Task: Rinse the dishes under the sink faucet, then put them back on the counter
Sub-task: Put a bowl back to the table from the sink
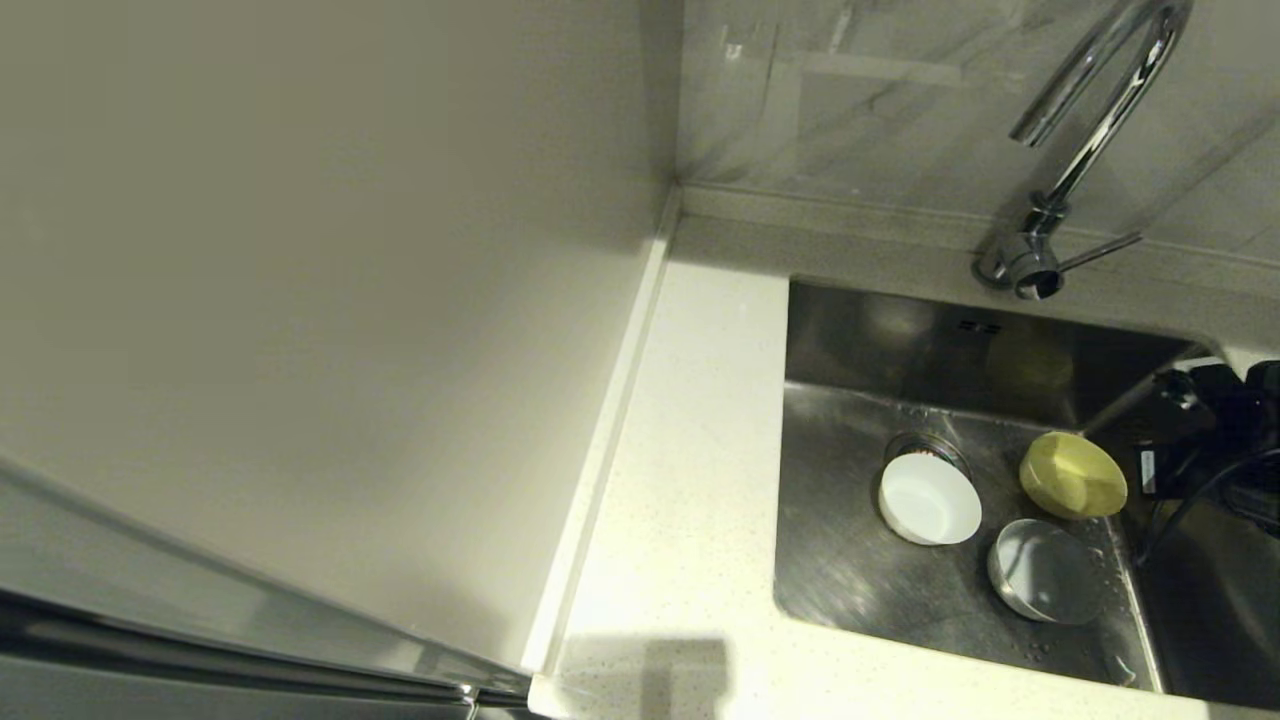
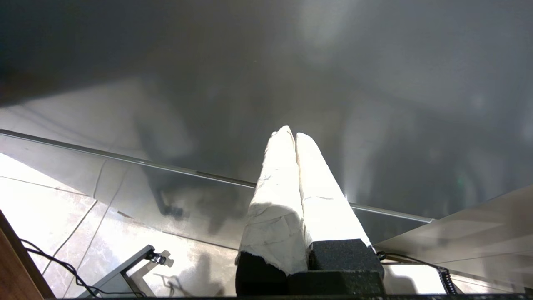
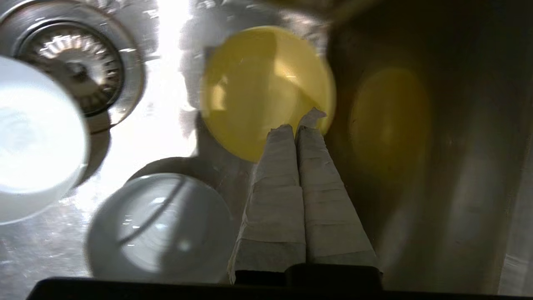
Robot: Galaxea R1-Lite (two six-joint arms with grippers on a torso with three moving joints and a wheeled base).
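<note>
Three bowls are in the steel sink (image 1: 850, 570). The white bowl (image 1: 928, 498) lies partly over the drain (image 3: 79, 68), and the bluish-white bowl (image 1: 1045, 570) lies near the front. The pale yellow bowl (image 1: 1072, 475) is tilted near the sink's right wall. My right arm (image 1: 1215, 430) reaches in from the right. The right gripper (image 3: 300, 123) is shut, its taped fingertips at the edge of the yellow bowl (image 3: 266, 89), which it seems to pinch. The left gripper (image 2: 295, 134) is shut on nothing, parked low beside a cabinet front, out of the head view.
The chrome faucet (image 1: 1090, 130) arches over the sink's back right, its thin lever (image 1: 1100, 250) pointing right. White speckled counter (image 1: 690, 480) runs along the sink's left and front. A cream wall panel (image 1: 320, 300) stands to the left. The sink's right wall (image 3: 458, 166) is close beside the right gripper.
</note>
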